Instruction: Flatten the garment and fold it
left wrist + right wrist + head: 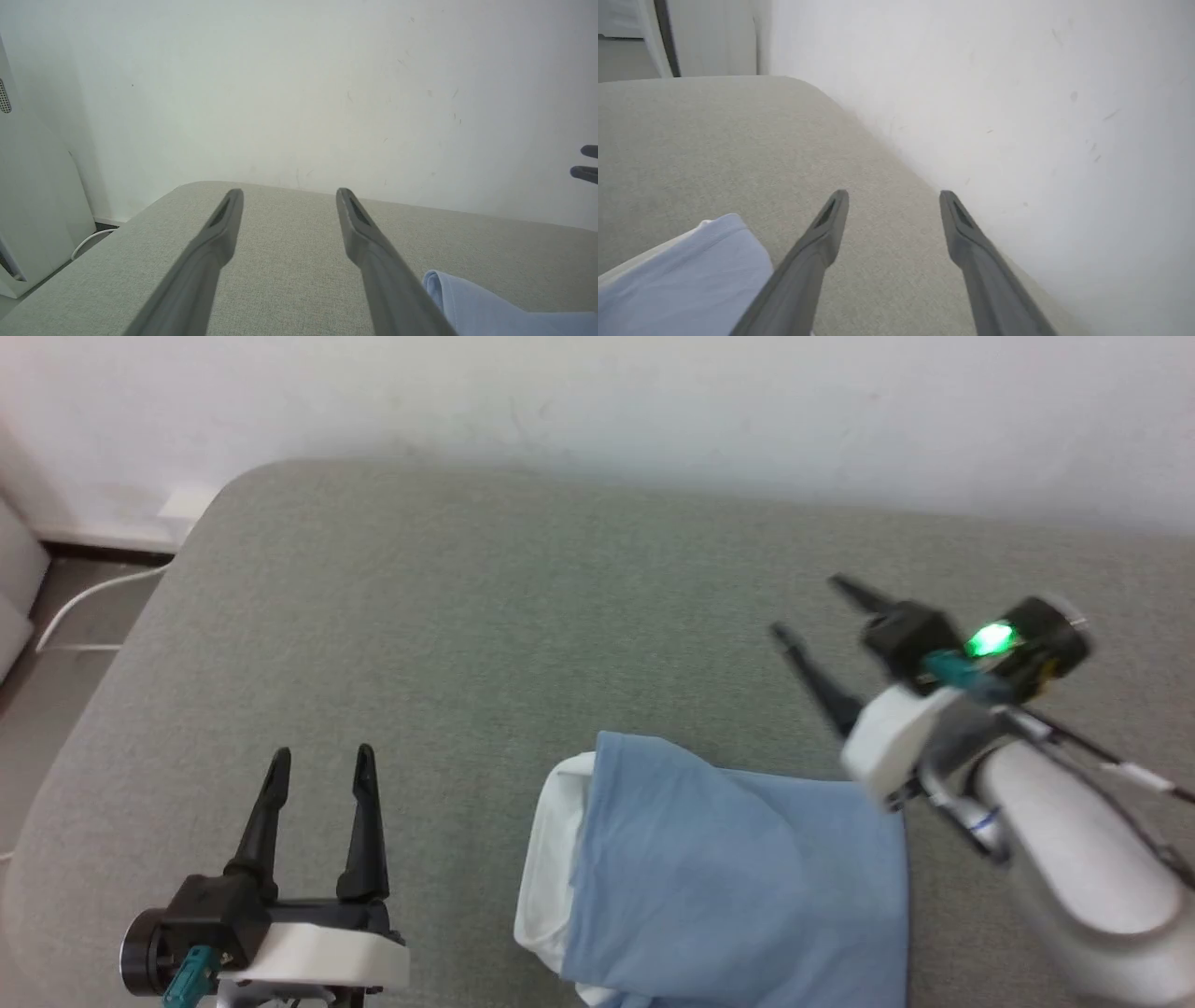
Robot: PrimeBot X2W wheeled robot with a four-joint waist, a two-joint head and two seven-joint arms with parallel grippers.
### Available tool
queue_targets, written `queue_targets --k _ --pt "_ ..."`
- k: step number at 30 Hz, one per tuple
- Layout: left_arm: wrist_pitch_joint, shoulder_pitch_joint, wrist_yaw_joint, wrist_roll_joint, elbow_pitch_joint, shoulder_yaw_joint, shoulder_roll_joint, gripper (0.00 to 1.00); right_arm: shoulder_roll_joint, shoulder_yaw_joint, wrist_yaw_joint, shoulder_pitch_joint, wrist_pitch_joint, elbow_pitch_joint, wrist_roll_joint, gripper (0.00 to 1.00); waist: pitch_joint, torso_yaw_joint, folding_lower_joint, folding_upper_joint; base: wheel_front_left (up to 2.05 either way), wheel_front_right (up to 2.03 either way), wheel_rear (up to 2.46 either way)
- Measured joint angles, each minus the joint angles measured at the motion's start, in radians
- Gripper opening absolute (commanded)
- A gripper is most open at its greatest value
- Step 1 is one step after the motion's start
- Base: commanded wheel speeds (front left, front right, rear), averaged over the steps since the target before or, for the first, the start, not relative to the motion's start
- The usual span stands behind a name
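The light blue garment [728,877] lies folded into a compact stack near the front of the grey cushion [485,635], its white collar edge on the left. A corner of the garment [486,308] shows at lower right in the left wrist view, and the garment [677,280] sits at lower left in the right wrist view. My left gripper [320,758] stands open to the left of it, nothing between its fingers. My right gripper [812,607] hangs open above the cushion, just beyond the garment's far right corner, holding nothing.
A white wall [597,401] runs along the cushion's far edge. At the far left, past the cushion's rounded corner, a white cable [89,602] lies on the floor beside a white appliance [32,210]. The right gripper's fingertips [586,172] show at the left wrist view's right edge.
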Motion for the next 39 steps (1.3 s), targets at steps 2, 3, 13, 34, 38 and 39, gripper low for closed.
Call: queue_targets --k 2,3,13,34,38,39 --pt "0.000 0.001 0.000 0.001 -0.006 0.002 0.000 1.00 -0.022 -0.070 0.000 0.007 -0.044 -0.001 -0.035 1.00 -0.006 -0.019 0.0000 0.0000 0.00 0.00 0.00" --pt "0.000 0.003 0.000 0.004 -0.008 0.002 0.000 1.00 -0.029 -0.109 0.000 0.015 -0.063 -0.004 -0.051 1.00 -0.009 -0.029 0.0000 0.0000 0.00 0.00 0.00" --pt "0.000 0.007 -0.002 0.014 -0.022 -0.002 0.000 1.00 0.051 -0.544 0.000 0.296 -0.164 -0.138 -0.071 1.00 -0.024 -0.110 -0.0001 0.0000 0.00 0.00 0.00" --pt "0.000 0.008 -0.010 0.045 0.011 -0.026 0.000 1.00 0.239 -0.581 0.000 0.638 -0.164 -0.432 -0.112 1.00 0.040 -0.158 0.0000 0.0000 0.00 0.00 0.00" --pt "0.000 0.003 -0.010 0.045 0.010 -0.028 0.000 1.00 0.226 -0.571 0.000 0.638 -0.044 -0.442 -0.019 1.00 0.053 -0.152 0.0000 0.0000 0.00 0.00 0.00" --pt "0.000 0.002 -0.010 0.045 0.010 -0.028 0.000 1.00 0.218 -0.564 0.000 0.639 0.016 -0.439 0.027 1.00 0.057 -0.150 0.0000 0.0000 0.00 0.00 0.00"
